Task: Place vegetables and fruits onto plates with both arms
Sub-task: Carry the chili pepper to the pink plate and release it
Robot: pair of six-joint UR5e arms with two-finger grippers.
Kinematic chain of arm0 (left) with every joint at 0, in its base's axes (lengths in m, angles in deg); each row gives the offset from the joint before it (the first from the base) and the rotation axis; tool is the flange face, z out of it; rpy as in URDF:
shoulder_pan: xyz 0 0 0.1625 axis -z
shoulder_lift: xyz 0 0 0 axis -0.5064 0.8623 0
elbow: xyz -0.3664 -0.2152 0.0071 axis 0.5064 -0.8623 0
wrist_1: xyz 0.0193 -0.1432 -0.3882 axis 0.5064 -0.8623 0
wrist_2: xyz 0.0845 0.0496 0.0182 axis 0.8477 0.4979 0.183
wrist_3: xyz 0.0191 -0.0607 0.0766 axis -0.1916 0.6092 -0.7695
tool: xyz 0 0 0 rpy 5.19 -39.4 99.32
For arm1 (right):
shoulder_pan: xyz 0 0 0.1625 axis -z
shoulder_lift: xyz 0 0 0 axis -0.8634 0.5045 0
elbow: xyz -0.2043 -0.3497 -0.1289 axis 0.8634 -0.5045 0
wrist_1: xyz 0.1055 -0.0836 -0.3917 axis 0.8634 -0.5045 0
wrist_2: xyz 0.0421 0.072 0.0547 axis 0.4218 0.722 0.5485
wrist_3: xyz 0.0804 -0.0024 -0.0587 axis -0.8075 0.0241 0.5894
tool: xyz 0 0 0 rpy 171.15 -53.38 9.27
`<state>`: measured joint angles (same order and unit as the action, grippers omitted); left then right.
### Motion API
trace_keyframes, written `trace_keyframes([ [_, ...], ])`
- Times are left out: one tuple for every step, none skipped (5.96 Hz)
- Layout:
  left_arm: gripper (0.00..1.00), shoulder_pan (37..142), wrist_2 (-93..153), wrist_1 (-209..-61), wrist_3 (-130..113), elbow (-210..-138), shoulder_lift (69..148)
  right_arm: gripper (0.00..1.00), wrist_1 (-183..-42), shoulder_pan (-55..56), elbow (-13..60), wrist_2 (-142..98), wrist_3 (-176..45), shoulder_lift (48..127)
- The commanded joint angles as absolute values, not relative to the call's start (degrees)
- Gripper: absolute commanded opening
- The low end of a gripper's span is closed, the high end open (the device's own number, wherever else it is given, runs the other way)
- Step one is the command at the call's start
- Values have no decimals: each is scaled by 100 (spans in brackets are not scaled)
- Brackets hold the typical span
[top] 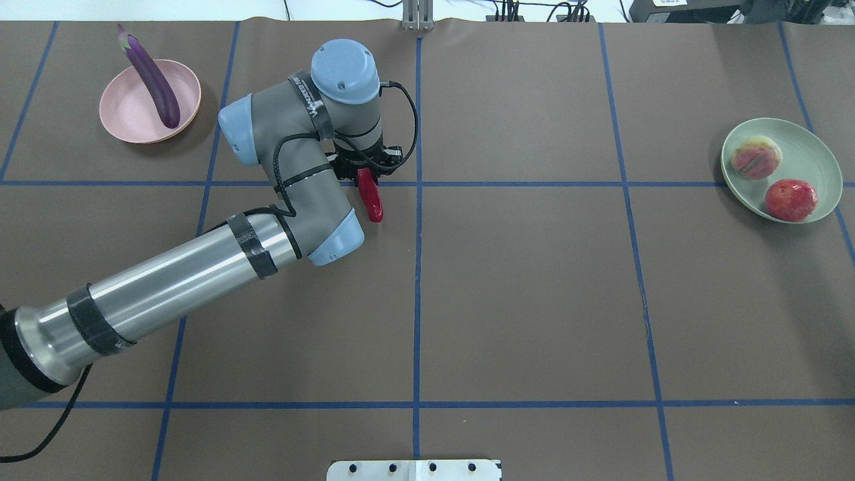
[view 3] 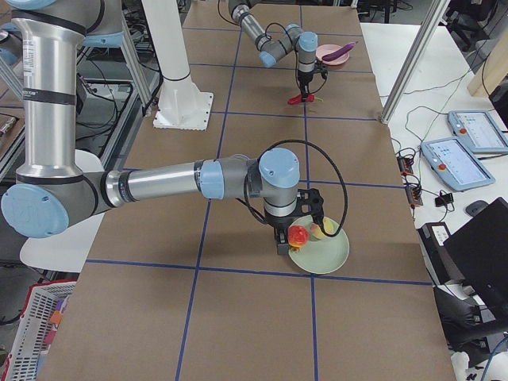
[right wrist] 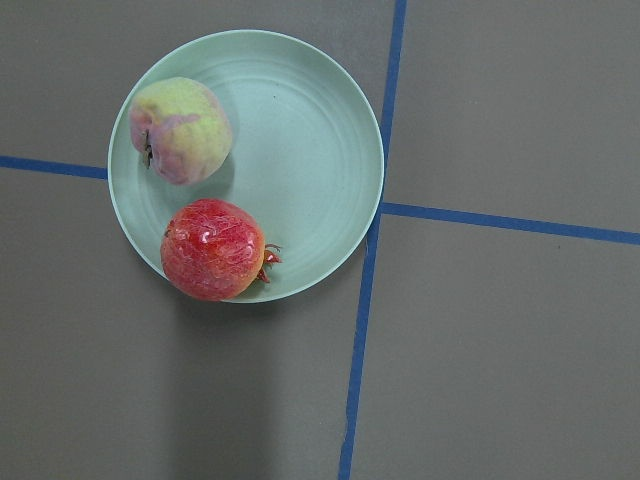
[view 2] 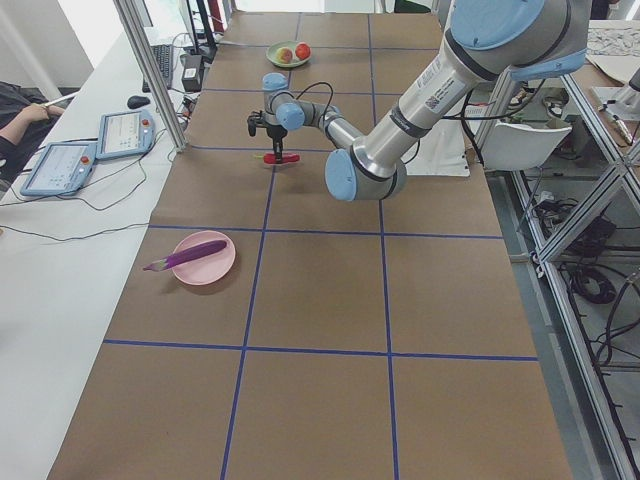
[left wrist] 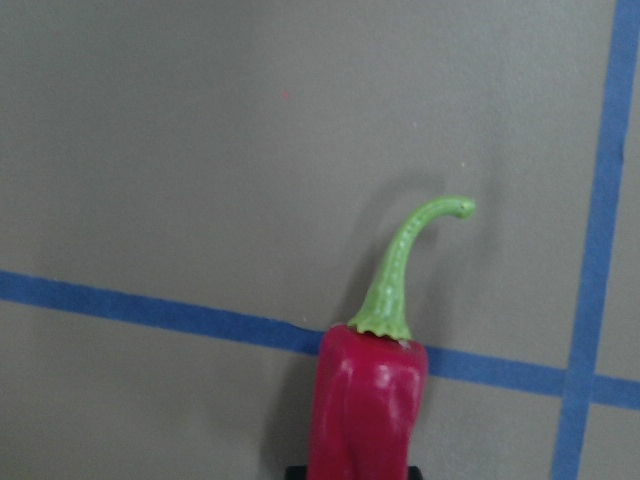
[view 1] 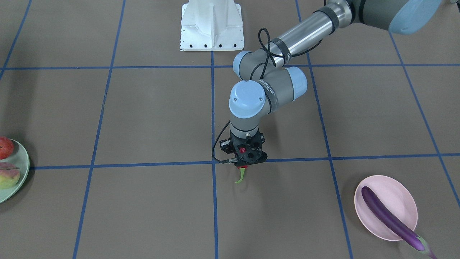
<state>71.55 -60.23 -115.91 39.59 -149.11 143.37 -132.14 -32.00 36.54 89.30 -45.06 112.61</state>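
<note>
**A:** Front view, item by item?

**B:** Entry one, pink plate (view 1: pixel 397 196): the eggplant (view 1: pixel 386 216) lies across it, cap end overhanging the rim. Done. Entry two, mint plate (view 1: pixel 22 158), at the view's edge: the red fruit (view 1: pixel 4 146) and the peach (view 1: pixel 8 175) are both on it. Done. Entry three, chili pepper (view 1: pixel 240 176): under the left tool (view 1: pixel 244 166), only its green stem showing, well apart from either plate.

**A:** Overhead?

**B:** The tallies agree. The left tool is closed on the chili pepper near its stem end, red body pointing toward the robot, over a blue tape line (top: pixel 534 184) on the tabletop (top: pixel 534 300). The right tool is absent from that view.

**A:** Side views?

**B:** From the left end, the chili pepper is held low and level. Whether it touches the tabletop, cannot tell. From the right end, the right tool (view 3: pixel 282 238) hangs at the mint plate's rim, beside the fruits. Wide or narrow, cannot tell.

**A:** Wrist cameras?

**B:** Left: the chili's stem and shoulder, tape beneath, no plate in sight. Right: the mint plate with both fruits side by side, no fingers visible.

**A:** Balance?

**B:** Three of four items plated, by my reckoning. Outstanding: the chili pepper to a plate, probably the pink one, since it is nearer and holds the other vegetable.
</note>
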Motion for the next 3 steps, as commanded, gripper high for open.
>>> trace_keyframes([
  [0,8143,-6037,-11199,1709,-14956,14023,100,-13210,-3179,3652,8930,-4506,11258],
  [0,8758,-6037,-11242,939,-14851,13637,100,-13210,-3170,3652,8930,-4515,11249],
  [0,9191,-6037,-11539,175,-14372,13520,100,-13210,-3153,3652,8930,-4515,11249],
])
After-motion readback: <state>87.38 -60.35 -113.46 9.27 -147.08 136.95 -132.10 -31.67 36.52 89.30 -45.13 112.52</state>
